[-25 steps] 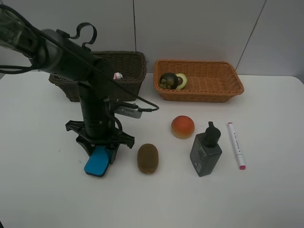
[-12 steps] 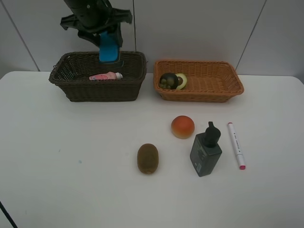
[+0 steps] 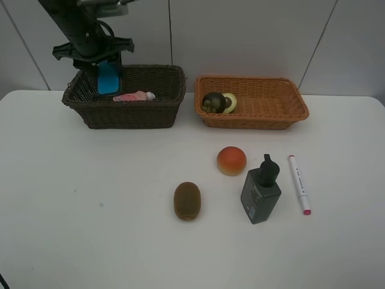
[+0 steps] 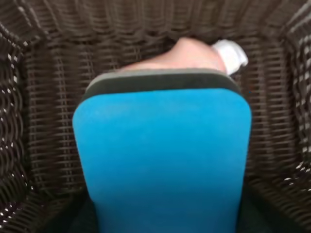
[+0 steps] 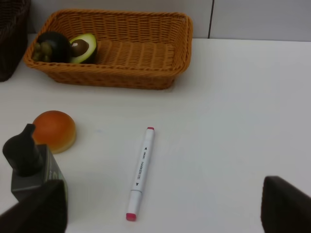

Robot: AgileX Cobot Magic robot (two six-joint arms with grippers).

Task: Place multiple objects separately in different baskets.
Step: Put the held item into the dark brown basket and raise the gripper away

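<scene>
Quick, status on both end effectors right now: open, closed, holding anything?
Left end effector: closed on the blue eraser, above the dark basket.
Right end effector: open, holding nothing.

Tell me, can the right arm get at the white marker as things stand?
Probably yes. The white marker lies alone on the table, apart from the pump bottle, and the right tool is open with nothing between them.
</scene>
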